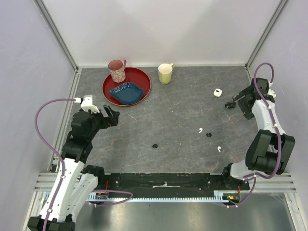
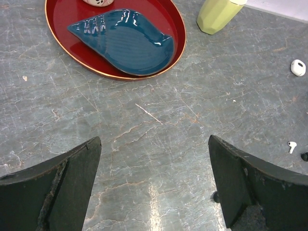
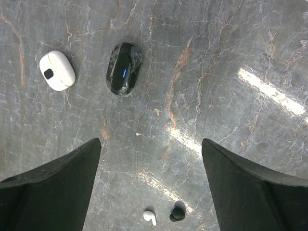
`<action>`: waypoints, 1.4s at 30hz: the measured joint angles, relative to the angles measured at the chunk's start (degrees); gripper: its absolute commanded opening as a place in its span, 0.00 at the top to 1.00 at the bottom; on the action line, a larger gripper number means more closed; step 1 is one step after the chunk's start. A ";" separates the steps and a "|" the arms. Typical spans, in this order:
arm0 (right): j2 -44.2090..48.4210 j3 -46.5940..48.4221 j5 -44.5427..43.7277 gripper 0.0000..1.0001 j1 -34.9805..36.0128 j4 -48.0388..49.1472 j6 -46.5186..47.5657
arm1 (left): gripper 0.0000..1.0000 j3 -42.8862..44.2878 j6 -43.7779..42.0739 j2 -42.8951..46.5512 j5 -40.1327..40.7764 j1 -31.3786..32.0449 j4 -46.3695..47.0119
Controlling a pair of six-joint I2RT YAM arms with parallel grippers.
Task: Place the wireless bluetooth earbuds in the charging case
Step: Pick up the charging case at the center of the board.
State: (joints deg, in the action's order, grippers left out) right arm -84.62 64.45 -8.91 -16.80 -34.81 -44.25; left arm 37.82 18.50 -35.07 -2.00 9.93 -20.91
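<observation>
Both claws spread and empty, left gripper (image 2: 154,139) idle, right gripper (image 3: 150,144) near the case (image 3: 57,70); earbuds (image 1: 200,130) lie loose on the table (image 1: 168,110), well apart from it, so pinch one across its stem and avoid the black bud (image 3: 176,213) alongside.

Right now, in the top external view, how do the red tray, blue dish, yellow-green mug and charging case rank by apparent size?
1. red tray
2. blue dish
3. yellow-green mug
4. charging case, clearly the smallest
</observation>
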 measured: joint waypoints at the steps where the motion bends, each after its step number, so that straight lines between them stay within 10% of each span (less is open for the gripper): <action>1: 0.00 0.09 0.07 0.08 0.00 -0.07 -0.15 | 0.02 0.00 0.00 0.07 0.00 -0.02 -0.04; 22: 2.25 -0.39 5.11 0.02 -1.07 2.82 1.70 | 0.02 0.00 0.00 1.33 0.07 -0.13 -0.02; 42: -13.84 5.25 3.56 0.06 -1.51 1.97 -10.64 | 0.02 0.00 0.02 1.01 -0.20 -0.98 0.00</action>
State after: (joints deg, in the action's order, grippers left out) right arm -98.45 69.69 -5.34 -18.31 -32.84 -54.89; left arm 37.82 18.52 -34.06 -2.20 8.95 -20.91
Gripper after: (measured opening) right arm 0.938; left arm 0.980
